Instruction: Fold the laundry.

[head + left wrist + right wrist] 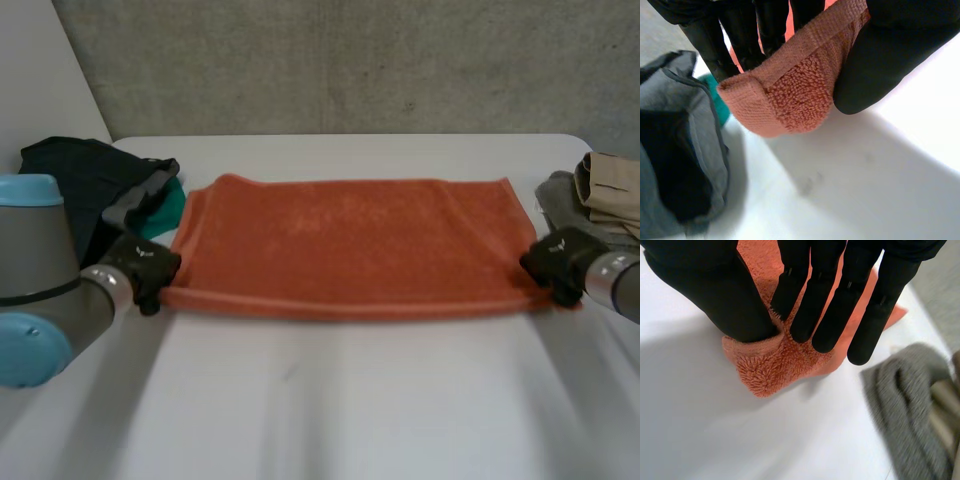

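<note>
At the far left of the head view the grey left arm (pixel 45 290) with light-blue caps reaches in from the lower left corner. Behind it, at the left edge of the white desk (pixel 350 400), lies a heap of black and grey clothes (pixel 85 180) with a teal piece of cloth (pixel 165 208) showing at its right side. The left hand (pixel 148 270) sits just right of that heap, at the near left corner of the orange terry towel (pixel 350 245). In the left wrist view the thumb and the fingers (pixel 740 30) are clamped on that corner of the towel (pixel 790 95), which folds over itself and hangs past the fingertips, just above the desk. The grey and black heap (pixel 680 150) and the teal cloth (pixel 720 100) lie close beside it.

The towel is spread flat across the middle of the head view, its long side running from left to right, with the near edge stretched between the two hands. A grey concrete wall (pixel 350 60) fills the upper part of the frame.

At the right, the right hand (pixel 560 262) is on the towel's near right corner. In the right wrist view its thumb presses the fluffy corner (pixel 765 365) against the straight fingers (pixel 840 300), so the hand is closed on the towel. Just beyond the fingertips lies a rumpled grey cloth (pixel 910 405), and on it, at the right edge of the head view, a folded beige garment (pixel 612 185).
</note>
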`<state>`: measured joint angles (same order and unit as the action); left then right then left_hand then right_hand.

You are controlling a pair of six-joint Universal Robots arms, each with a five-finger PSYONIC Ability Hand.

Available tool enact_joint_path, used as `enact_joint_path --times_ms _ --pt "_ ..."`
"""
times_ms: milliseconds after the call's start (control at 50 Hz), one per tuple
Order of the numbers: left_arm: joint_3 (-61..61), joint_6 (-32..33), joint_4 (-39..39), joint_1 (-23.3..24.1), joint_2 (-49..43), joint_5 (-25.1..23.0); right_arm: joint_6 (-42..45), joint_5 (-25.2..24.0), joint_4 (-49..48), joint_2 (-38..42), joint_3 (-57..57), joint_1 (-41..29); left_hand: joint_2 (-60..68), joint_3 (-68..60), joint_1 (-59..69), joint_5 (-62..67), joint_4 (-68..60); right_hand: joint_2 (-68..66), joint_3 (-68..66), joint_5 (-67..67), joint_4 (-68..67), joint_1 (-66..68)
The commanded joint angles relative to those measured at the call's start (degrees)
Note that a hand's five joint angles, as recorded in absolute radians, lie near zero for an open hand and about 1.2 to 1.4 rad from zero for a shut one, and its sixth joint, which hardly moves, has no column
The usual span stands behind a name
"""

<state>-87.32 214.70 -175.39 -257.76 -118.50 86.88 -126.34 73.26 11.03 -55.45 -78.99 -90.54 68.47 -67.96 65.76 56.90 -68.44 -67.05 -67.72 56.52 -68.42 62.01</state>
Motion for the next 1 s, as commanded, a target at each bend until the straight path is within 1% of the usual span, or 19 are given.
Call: enact_joint_path --times_ms 20,60,120,180,220,280,300,340,360,440,520,680,800,820,840,860,880,940,1000 --pt "-9.5 5.1 9.2 -1.2 7.6 -0.2 6.8 4.4 18.3 -8.9 -7.8 3.0 11.5 -12.0 14.2 13.1 -11.6 -12.9 -12.3 13.5 -11.6 18.0" --pt "-12.6 8.3 12.9 -2.4 9.1 -0.2 10.9 5.0 23.2 -11.9 -11.5 4.8 11.5 -12.0 14.2 13.1 -11.6 -12.9 -12.3 13.5 -11.6 18.0" --pt "-14.9 11.6 15.7 -3.7 10.0 -0.7 15.8 4.8 24.7 -14.1 -14.3 6.3 11.5 -12.0 14.2 13.1 -11.6 -12.9 -12.3 13.5 -11.6 18.0" --pt "-15.5 15.0 16.7 -5.5 10.6 -2.1 19.9 3.6 22.5 -15.7 -15.5 7.0 11.5 -12.0 14.2 13.1 -11.6 -12.9 -12.3 13.5 -11.6 18.0" --pt "-13.6 16.2 15.3 -5.2 10.5 -3.4 18.1 2.5 18.4 -15.6 -14.8 5.9 11.5 -12.0 14.2 13.1 -11.6 -12.9 -12.3 13.5 -11.6 18.0" --pt "-9.9 15.1 12.7 -3.5 9.6 -3.8 14.4 2.2 13.7 -13.4 -12.5 4.1 11.5 -12.0 14.2 13.1 -11.6 -12.9 -12.3 13.5 -11.6 18.0" --pt "-6.8 12.9 10.8 -2.6 8.1 -3.5 11.2 2.2 9.7 -11.7 -10.4 2.8 11.5 -12.0 14.2 13.1 -11.6 -12.9 -12.3 13.5 -11.6 18.0" --pt "-3.3 10.0 8.8 -1.9 5.9 -2.9 8.8 2.3 6.4 -10.0 -8.3 1.9 11.5 -12.0 14.2 13.1 -11.6 -12.9 -12.3 13.5 -11.6 18.0" --pt "0.4 7.0 7.4 -1.2 3.7 -2.0 6.4 2.5 2.6 -8.1 -6.0 1.2 11.5 -12.0 14.2 13.1 -11.6 -12.9 -12.3 13.5 -11.6 18.0" --pt "10.1 1.1 6.0 1.1 -2.2 0.3 2.3 2.9 -5.9 -3.2 -1.2 0.0 11.5 -12.0 14.2 13.1 -11.6 -12.9 -12.3 13.5 -11.6 18.0" --pt "20.1 -1.7 5.6 3.3 -8.5 3.0 0.7 2.8 -13.4 0.9 2.9 -0.6 11.5 -12.0 14.2 13.1 -11.6 -12.9 -12.3 13.5 -11.6 18.0" --pt "37.9 -0.6 6.0 7.2 -20.3 9.0 0.0 2.6 -22.7 9.7 10.8 -2.4 11.5 -12.0 14.2 13.1 -11.6 -12.9 -12.3 13.5 -11.6 18.0" --pt "47.2 2.0 8.6 8.4 -26.9 11.6 -0.1 3.1 -24.7 17.2 18.2 -4.1 11.5 -12.0 14.2 13.1 -11.6 -12.9 -12.3 13.5 -11.6 18.0" --pt "48.1 2.5 8.9 8.6 -27.5 11.6 -0.2 3.4 -24.7 17.9 18.9 -4.3 8.4 -8.9 11.1 10.0 -8.4 3.2 3.9 -2.7 4.6 1.8" --pt "48.8 2.9 9.2 8.8 -28.0 11.8 -0.2 3.7 -24.6 18.5 19.7 -4.5 -7.1 6.6 -4.4 -5.6 7.1 24.7 25.4 -24.2 26.1 -19.7" --pt "49.4 3.4 9.4 9.0 -28.4 12.0 -0.3 4.3 -24.6 19.1 20.1 -4.7 -25.8 25.3 -23.1 -24.2 25.7 49.6 50.2 -49.0 50.9 -44.5" --pt "50.2 4.0 9.5 9.6 -28.5 12.3 -0.4 6.0 -24.6 20.2 21.3 -5.3 -58.5 58.0 -55.8 -56.9 58.4 57.1 57.7 -56.5 58.4 -52.0" --pt "50.9 4.2 8.6 10.3 -28.0 13.1 -0.9 9.4 -24.6 21.0 22.8 -6.0 -58.5 58.0 -55.8 -56.9 58.4 57.1 57.7 -56.5 58.4 -52.0" --pt "50.7 4.2 6.1 10.4 -26.7 13.5 -2.8 11.0 -24.7 20.3 22.9 -6.1 -58.5 58.0 -55.8 -56.9 58.4 57.1 57.7 -56.5 58.4 -52.0"
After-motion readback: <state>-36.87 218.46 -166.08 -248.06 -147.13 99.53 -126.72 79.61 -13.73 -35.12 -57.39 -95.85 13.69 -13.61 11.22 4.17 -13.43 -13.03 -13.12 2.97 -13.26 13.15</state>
